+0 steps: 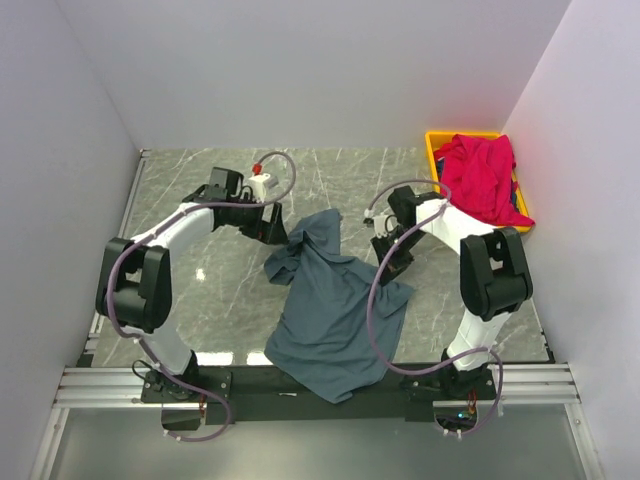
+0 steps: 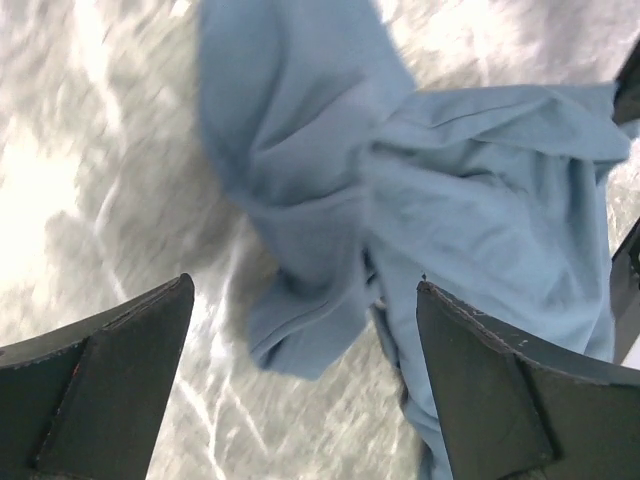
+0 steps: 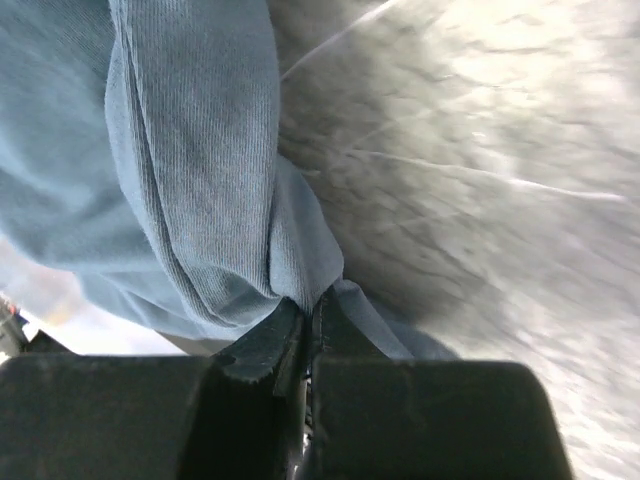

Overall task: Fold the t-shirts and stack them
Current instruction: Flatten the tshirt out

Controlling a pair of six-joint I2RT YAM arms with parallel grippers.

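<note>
The blue-grey shirt (image 1: 335,310) lay rumpled in the middle of the marbled bench (image 1: 200,190), between the two arms. Its lower edge reached the dark rail at the near side, and its upper part was bunched into a narrow peak pointing away from the arm bases.

The left claw (image 1: 275,228) sat just beside that bunched upper part, on its left. From the left wrist view the claw (image 2: 300,300) was spread wide, its two dark fingers (image 2: 110,380) well apart with nothing gripped between them. The crumpled cloth (image 2: 450,200) lay on the bench below and beyond them. Whether the fingers touched the cloth could not be told.

The right claw (image 1: 385,262) was at the shirt's right edge. In the right wrist view the claw (image 3: 305,315) was pressed together on a fold of the ribbed blue cloth (image 3: 200,180) — a thin gather of it ran straight down into the closed tips, with bare bench to the right.

The red shirt (image 1: 482,178) was heaped in the yellow bin (image 1: 432,150) at the far right corner of the bench — it spilled over the bin's near rim, well apart from the blue-grey shirt and from both claws.
</note>
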